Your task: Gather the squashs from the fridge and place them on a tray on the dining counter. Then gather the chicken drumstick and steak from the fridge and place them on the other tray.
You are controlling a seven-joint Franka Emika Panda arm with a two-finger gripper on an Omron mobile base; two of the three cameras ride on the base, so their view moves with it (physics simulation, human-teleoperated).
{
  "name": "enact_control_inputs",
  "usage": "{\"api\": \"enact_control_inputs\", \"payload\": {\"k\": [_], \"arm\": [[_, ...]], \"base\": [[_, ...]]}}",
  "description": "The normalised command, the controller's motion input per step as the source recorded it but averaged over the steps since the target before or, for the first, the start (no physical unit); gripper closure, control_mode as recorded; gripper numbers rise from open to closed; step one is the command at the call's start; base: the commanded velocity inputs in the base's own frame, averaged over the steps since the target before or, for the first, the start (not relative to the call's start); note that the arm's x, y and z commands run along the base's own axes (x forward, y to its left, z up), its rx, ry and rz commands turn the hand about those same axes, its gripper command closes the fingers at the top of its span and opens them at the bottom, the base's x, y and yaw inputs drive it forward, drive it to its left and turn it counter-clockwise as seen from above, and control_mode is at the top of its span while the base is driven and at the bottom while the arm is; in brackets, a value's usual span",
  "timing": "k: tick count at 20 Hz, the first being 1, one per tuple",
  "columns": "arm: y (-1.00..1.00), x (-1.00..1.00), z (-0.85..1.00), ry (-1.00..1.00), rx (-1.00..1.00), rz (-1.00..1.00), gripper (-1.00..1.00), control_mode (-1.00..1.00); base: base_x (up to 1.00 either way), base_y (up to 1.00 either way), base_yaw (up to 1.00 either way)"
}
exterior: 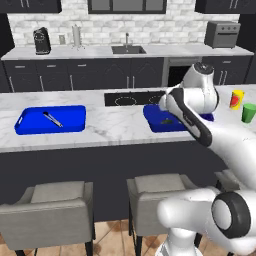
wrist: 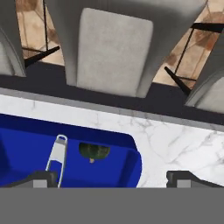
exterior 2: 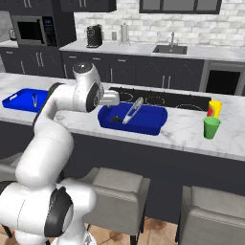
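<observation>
One dark green squash (wrist: 93,151) lies in the blue tray (wrist: 134,165) on the marble dining counter (wrist: 175,140), beside a silver utensil (wrist: 57,154). My gripper (wrist: 111,179) hangs open over the tray's stool-side corner, above and apart from the squash, with nothing between its fingertips. From the base, the same tray (exterior 2: 143,128) holds the squash (exterior 2: 115,119) and utensil (exterior 2: 132,111) just beyond my hand (exterior 2: 111,98). The other tray (exterior: 30,127) sits further left with a small utensil (exterior: 52,119) in it. The fridge, chicken drumstick and steak are out of view.
A yellow cup (exterior 2: 215,108) and a green cup (exterior 2: 211,127) stand on the counter right of the tray. A black cooktop (exterior: 132,98) is set into the counter behind the trays. Grey stools (exterior: 50,205) line the near side. A back worktop holds a sink (exterior: 128,49).
</observation>
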Motion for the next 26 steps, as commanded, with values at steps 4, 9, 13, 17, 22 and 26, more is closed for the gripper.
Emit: {"api": "enact_control_inputs", "payload": {"k": [4, 9, 13, 17, 22, 26], "arm": [[0.07, -1.00, 0.22, -0.08, 0.00, -0.04, -1.00, -1.00], [0.03, -1.00, 0.20, -0.03, 0.00, -0.08, -1.00, -1.00], [0.00, -1.00, 0.04, -0.01, 0.00, -0.10, -1.00, -1.00], [0.00, -0.98, -0.03, -0.02, 0.00, -0.07, -1.00, -1.00], [0.06, -0.29, -0.06, 0.00, -0.03, 0.01, -1.00, -1.00], [0.00, -0.17, -0.02, -0.06, -0.01, 0.00, -1.00, -1.00]], "base": [[0.00, 0.00, 0.00], [0.00, 0.00, 0.00], [0.00, 0.00, 0.00], [0.00, 0.00, 0.00], [0.00, 0.00, 0.00], [0.00, 0.00, 0.00]]}}
